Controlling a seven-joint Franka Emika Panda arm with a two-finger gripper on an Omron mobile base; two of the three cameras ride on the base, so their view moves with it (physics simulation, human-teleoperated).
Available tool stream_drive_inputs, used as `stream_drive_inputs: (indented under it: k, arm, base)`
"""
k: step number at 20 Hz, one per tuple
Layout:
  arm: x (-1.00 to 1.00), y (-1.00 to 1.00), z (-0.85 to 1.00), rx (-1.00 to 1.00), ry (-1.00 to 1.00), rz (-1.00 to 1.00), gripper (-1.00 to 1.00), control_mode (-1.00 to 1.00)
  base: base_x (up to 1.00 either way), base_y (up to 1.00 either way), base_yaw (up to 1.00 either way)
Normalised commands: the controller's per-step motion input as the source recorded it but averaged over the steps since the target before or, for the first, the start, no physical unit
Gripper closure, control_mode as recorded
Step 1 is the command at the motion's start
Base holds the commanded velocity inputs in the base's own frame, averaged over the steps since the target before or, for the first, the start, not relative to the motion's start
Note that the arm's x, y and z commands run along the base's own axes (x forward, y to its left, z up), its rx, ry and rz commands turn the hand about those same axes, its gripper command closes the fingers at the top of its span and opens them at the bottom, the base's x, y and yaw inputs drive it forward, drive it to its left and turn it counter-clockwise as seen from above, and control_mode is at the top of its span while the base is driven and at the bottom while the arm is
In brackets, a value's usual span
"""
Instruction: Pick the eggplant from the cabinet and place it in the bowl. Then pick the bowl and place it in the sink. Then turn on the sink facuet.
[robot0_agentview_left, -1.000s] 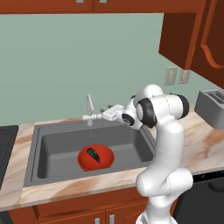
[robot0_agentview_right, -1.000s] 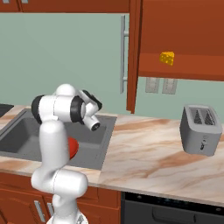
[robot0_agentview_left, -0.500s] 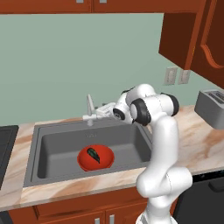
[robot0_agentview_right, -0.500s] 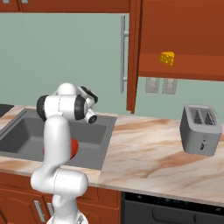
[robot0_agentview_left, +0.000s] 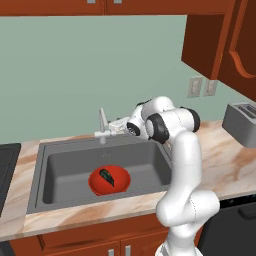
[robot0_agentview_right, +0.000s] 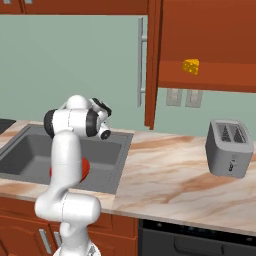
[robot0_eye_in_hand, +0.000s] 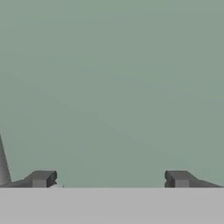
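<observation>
Eggplant lies in red bowl, bowl sits in sink. Arm bent at elbow, reaching level toward faucet; tool beside faucet, fingers spread apart, gripping nothing.

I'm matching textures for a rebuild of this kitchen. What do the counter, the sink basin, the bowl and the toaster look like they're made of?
Counter: looks like polished marble, beige with brown veins.
Sink: matte dark grey, possibly composite or coated metal; no shine shows.
Bowl: plain red, smooth, likely plastic or glazed ceramic; the look leaves it open.
Toaster: flat grey casing, probably brushed metal.
</observation>
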Motion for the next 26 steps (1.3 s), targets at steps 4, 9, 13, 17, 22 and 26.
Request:
stream_drive_inputs:
  k: [4, 9, 13, 17, 22, 26]
  arm:
    - [0.11, -0.09, -0.3, 0.0, 0.0, -0.03, -1.0, -1.0]
    - [0.03, -0.18, -0.47, 0.0, 0.0, -0.1, 1.0, -1.0]
    - [0.0, -0.53, -0.36, 0.0, 0.0, -0.15, 1.0, -1.0]
    - [0.0, -0.71, -0.25, 0.0, 0.0, -0.16, 1.0, -1.0]
    - [0.0, -0.87, -0.09, 0.07, 0.04, -0.16, 1.0, -1.0]
    - [0.0, -1.0, 0.0, 0.2, 0.1, -0.12, 1.0, -1.0]
  base:
    - [0.0, 0.0, 0.0]
    - [0.0, 0.0, 0.0]
    - [0.0, 0.0, 0.0]
    - [0.0, 0.0, 0.0]
    - [0.0, 0.0, 0.0]
    - [0.0, 0.0, 0.0]
